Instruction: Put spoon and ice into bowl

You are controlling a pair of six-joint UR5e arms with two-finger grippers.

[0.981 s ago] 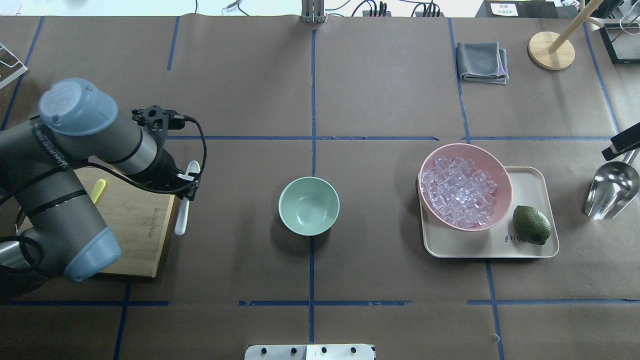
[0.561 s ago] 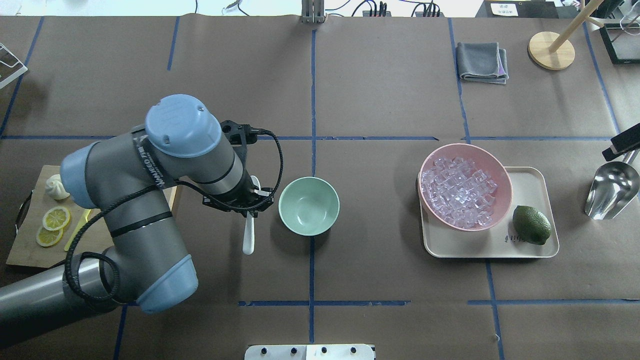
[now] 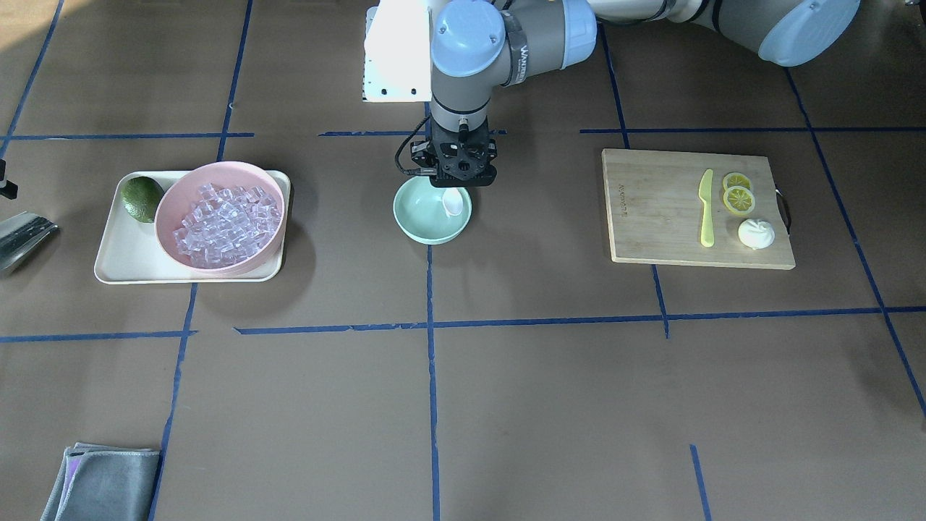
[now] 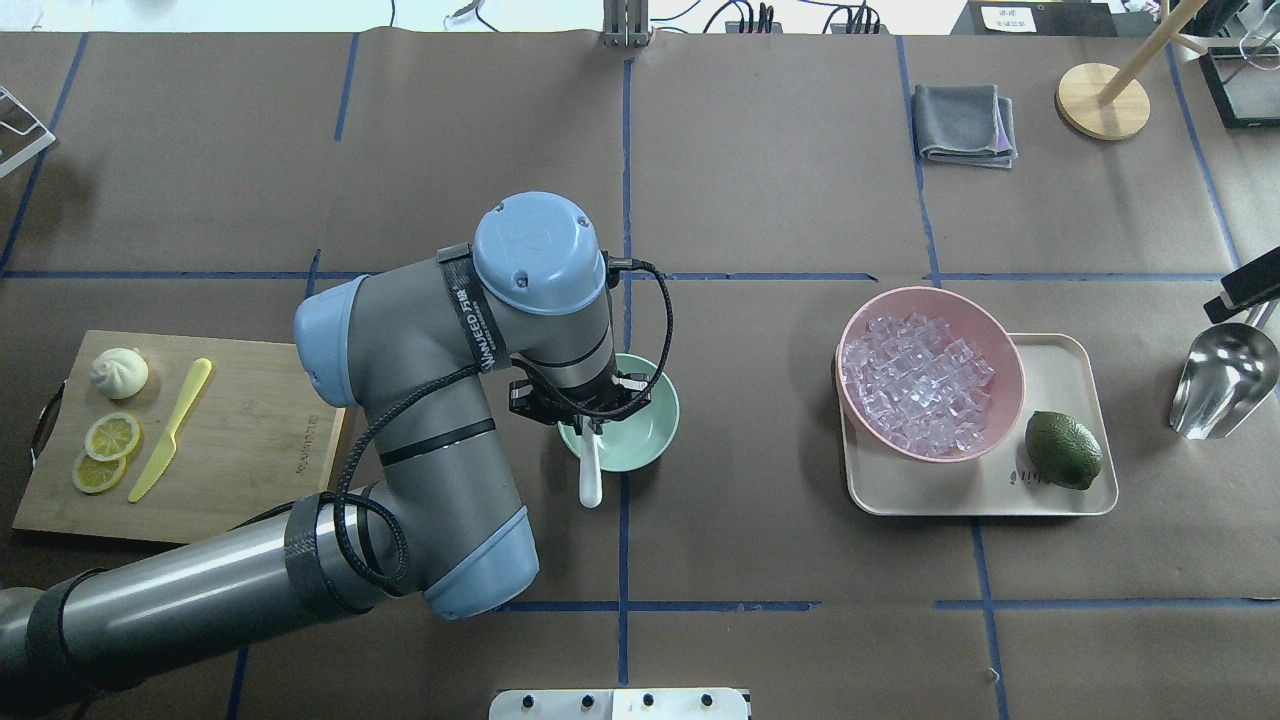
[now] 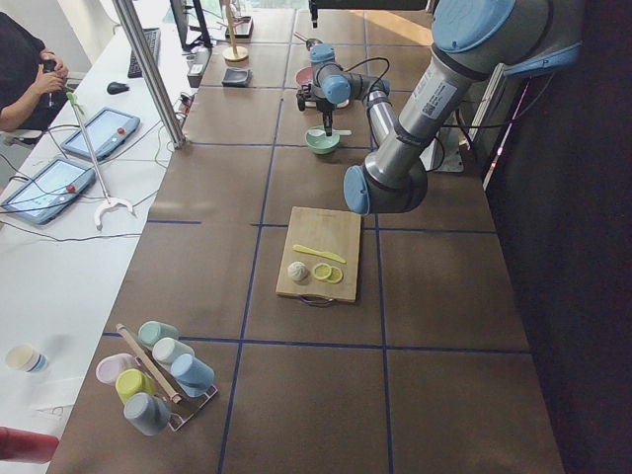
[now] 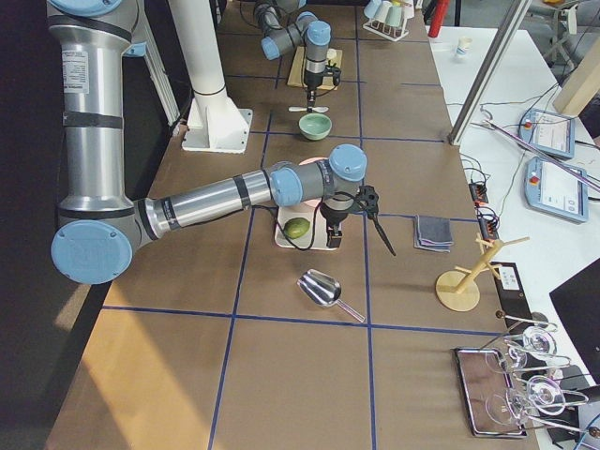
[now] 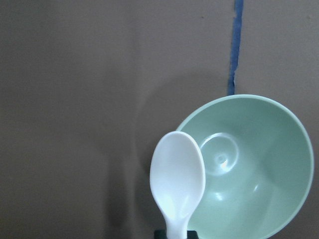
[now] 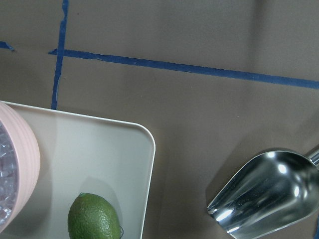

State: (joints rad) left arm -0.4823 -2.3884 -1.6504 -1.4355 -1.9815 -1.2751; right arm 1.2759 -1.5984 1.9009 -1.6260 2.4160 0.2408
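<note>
My left gripper (image 4: 591, 422) is shut on the white spoon (image 4: 590, 482) and holds it over the mint-green bowl (image 4: 655, 430) at the table's middle. In the left wrist view the spoon's scoop (image 7: 177, 179) hangs over the bowl's (image 7: 264, 174) left rim. In the front view the scoop (image 3: 453, 203) shows inside the bowl's (image 3: 423, 217) outline, below the gripper (image 3: 454, 181). The ice (image 4: 920, 385) fills a pink bowl (image 4: 1012, 350). My right gripper (image 6: 330, 234) hangs above the tray area; I cannot tell whether it is open or shut.
The pink bowl and a lime (image 4: 1063, 450) sit on a beige tray (image 4: 1065, 365). A metal scoop (image 4: 1225, 380) lies right of it. A cutting board (image 4: 250, 440) at left carries a yellow-green knife (image 4: 170, 430), lemon slices and a bun. A grey cloth (image 4: 965, 122) lies far right.
My left arm has swung right with the spoon, from the cutting board's edge to over the mint-green bowl. The right side has not changed.
</note>
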